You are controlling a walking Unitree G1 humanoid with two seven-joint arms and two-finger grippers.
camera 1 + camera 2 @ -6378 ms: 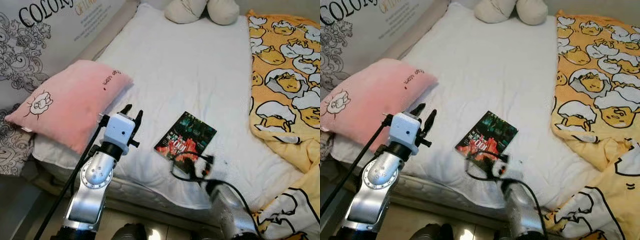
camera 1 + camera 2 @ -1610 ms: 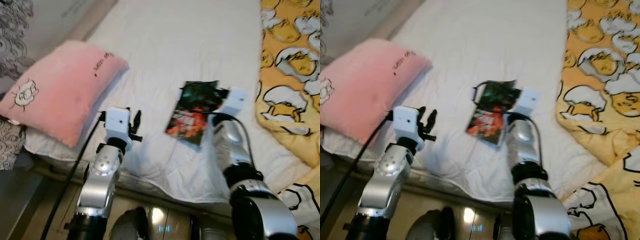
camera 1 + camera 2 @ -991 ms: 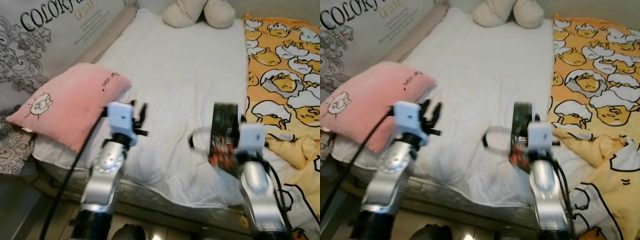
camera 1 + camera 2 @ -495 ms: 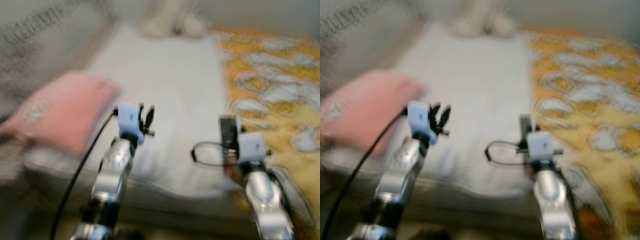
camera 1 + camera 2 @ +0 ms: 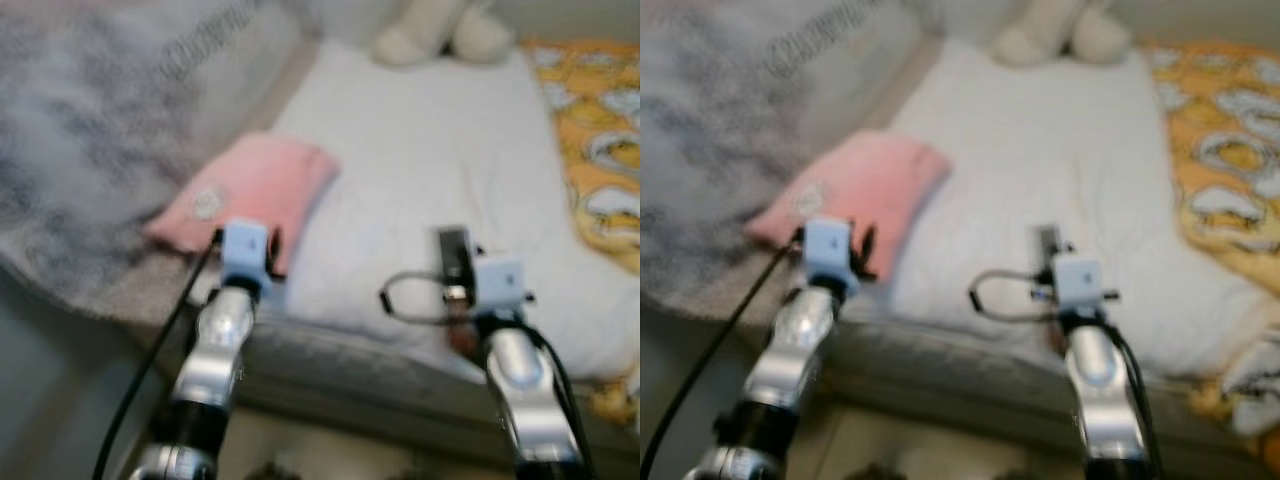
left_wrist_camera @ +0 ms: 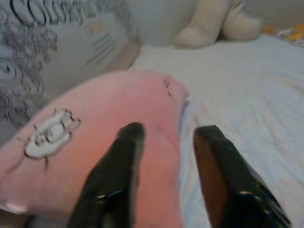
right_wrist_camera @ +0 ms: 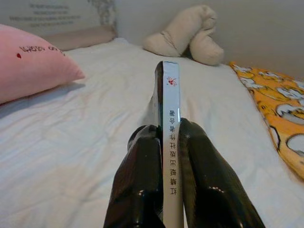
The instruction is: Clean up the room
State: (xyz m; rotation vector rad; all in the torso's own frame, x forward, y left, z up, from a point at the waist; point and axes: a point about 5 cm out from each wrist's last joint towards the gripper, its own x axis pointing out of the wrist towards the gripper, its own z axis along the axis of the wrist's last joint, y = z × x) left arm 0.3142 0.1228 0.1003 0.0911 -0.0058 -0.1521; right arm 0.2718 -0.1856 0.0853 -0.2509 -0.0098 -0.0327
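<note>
My right gripper (image 7: 168,130) is shut on a thin book (image 7: 170,114), held upright with its white spine toward the wrist camera. In the blurred left eye view the book (image 5: 454,258) stands edge-on above the right wrist, over the front part of the white bed (image 5: 440,150). My left gripper (image 6: 166,133) is open, its fingers (image 6: 126,142) spread in front of the pink pillow (image 6: 90,142). In the left eye view the left gripper (image 5: 272,250) hangs just before the pillow (image 5: 255,190) at the bed's near left corner.
A beige plush toy (image 7: 187,33) lies at the head of the bed. A yellow patterned blanket (image 5: 600,120) covers the right side. A printed cloth runs along the left. The bed's grey front edge (image 5: 360,360) is close below the arms.
The book has been lifted off the sheet and is held upright in the right gripper. The camera has swung left and pulled back, so the bed has shifted right in view.
</note>
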